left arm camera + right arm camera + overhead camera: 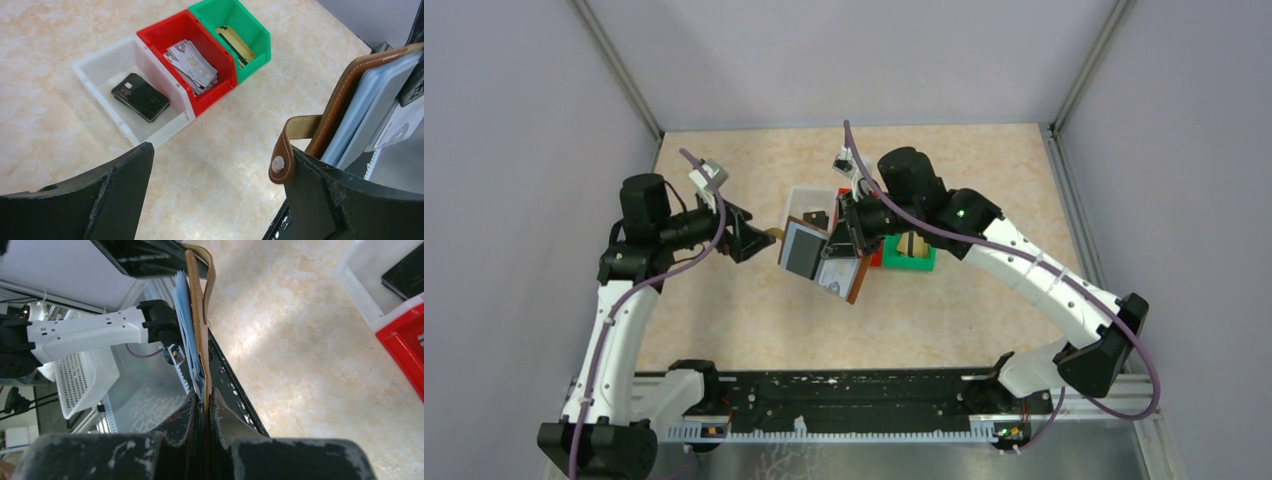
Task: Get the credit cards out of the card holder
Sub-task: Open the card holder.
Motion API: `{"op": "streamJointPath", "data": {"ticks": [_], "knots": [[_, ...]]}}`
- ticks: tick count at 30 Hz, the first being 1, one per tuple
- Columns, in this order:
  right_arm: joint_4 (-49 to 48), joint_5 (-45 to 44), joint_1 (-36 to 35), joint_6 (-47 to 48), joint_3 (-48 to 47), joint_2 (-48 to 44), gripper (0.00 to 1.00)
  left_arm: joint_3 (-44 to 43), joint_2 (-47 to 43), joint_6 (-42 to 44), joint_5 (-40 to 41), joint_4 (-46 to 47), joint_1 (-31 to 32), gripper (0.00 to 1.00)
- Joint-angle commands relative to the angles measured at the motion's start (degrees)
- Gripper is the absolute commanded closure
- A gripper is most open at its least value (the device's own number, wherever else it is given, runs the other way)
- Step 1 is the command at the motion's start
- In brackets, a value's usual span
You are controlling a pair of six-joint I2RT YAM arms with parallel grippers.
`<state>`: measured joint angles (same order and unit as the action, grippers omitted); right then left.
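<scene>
Brown leather card holder (824,262) hangs open above the surface (724,320), pinched in your right gripper (206,407) so its sleeves (370,115) face your left gripper (220,160), jaws spread beside the snap tab (280,155).

Little can be read. The black card (140,96) in the white bin (107,70), just left of the red bin (159,29), carries small gold lettering near its upper corner that looks like "VIP". The top silvery card (192,62) inside the red bin bears gold marks, too small to make out. A pale card (395,132) in the card holder (344,95), in front of the red bin, shows grey print, which is unreadable.
</scene>
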<state>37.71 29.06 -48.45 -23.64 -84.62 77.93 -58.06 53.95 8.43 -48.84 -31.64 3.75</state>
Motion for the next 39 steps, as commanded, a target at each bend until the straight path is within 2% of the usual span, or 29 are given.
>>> {"op": "streamJointPath", "data": {"ticks": [1,4,7,9,11,14,17,21,25,27,31,39], "knots": [[2.3,-4.7,0.9,1.2,-4.9,1.1,1.00,-5.8,2.6,-2.2,-0.6,-2.2,-4.1,0.01],[3.7,-6.9,1.2,1.6,-5.9,1.7,1.00,-7.7,5.4,-4.0,-14.0,-5.7,-10.5,0.01],[4.4,-7.9,1.4,1.7,-7.0,2.0,1.00,-8.5,9.0,-3.2,-24.5,-10.4,-11.6,0.01],[4.3,-8.2,1.7,1.7,-7.6,2.1,1.00,-7.7,10.4,0.8,-29.5,-12.4,-11.6,0.01],[4.3,-8.2,2.0,1.6,-8.3,2.3,1.00,-7.6,11.2,7.4,-30.9,-17.8,-11.6,0.01],[4.1,-8.0,2.5,1.4,-9.3,2.6,1.00,-5.1,9.5,9.4,-32.5,-18.1,-11.6,0.01],[2.9,-7.1,2.9,0.9,-9.6,2.8,1.00,-0.5,4.8,7.4,-36.1,-12.5,-11.4,0.01],[0.3,-3.4,3.1,0.0,-9.5,3.4,1.00,4.0,0.2,-1.4,-35.6,-0.8,-9.4,0.01],[-3.5,0.8,3.1,-2.0,-8.3,4.1,1.00,10.7,-3.1,-19.3,-31.2,18.4,-5.7,0.01],[-5.3,2.8,3.1,-3.0,-7.9,4.4,1.00,13.7,-4.2,-25.4,-28.7,25.2,-4.1,0.01],[-7.4,5.1,3.1,-4.4,-7.7,4.4,1.00,15.7,-4.3,-29.3,-24.7,28.7,-1.3,0.01],[-11.5,8.0,3.1,-6.6,-5.5,4.5,1.00,16.5,-4.5,-45.6,-27.2,42.1,-1.3,0.02]]}}
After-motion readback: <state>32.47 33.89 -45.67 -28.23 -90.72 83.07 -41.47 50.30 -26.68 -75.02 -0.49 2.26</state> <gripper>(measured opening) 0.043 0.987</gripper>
